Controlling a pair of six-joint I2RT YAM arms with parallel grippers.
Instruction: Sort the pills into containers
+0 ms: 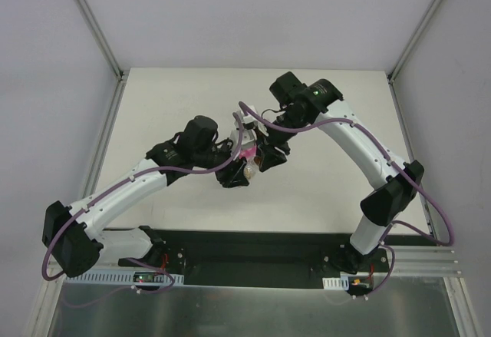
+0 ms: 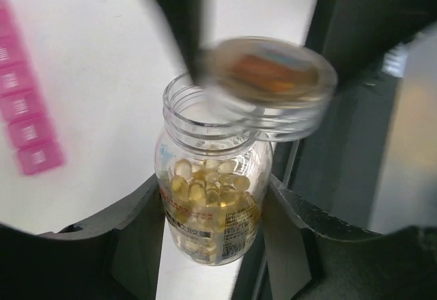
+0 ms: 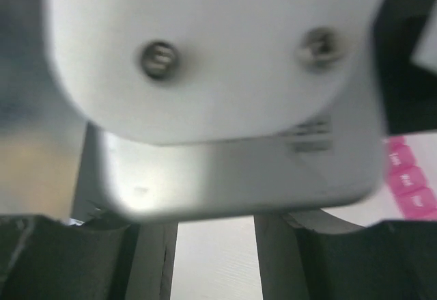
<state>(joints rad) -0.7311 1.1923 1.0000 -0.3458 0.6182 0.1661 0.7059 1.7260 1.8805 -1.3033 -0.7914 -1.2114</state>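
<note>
L gripper (image 2: 212, 214) clamped on small clear plastic bottle (image 2: 208, 177), upright, mouth uncovered. Tiny amber pills (image 2: 205, 191) fill its lower half. Round clear screw cap (image 2: 273, 74) hangs tilted just above & right of the mouth, apparently pinched by R gripper (image 3: 215, 235); a dark finger meets its left rim. Long bright-pink pill organizer (image 2: 24, 108) lies upper left in L wrist view, apart from bottle, long axis along left edge. Pour prob. goes leftward; L arm nearer. Compartment lids look shut.
</note>
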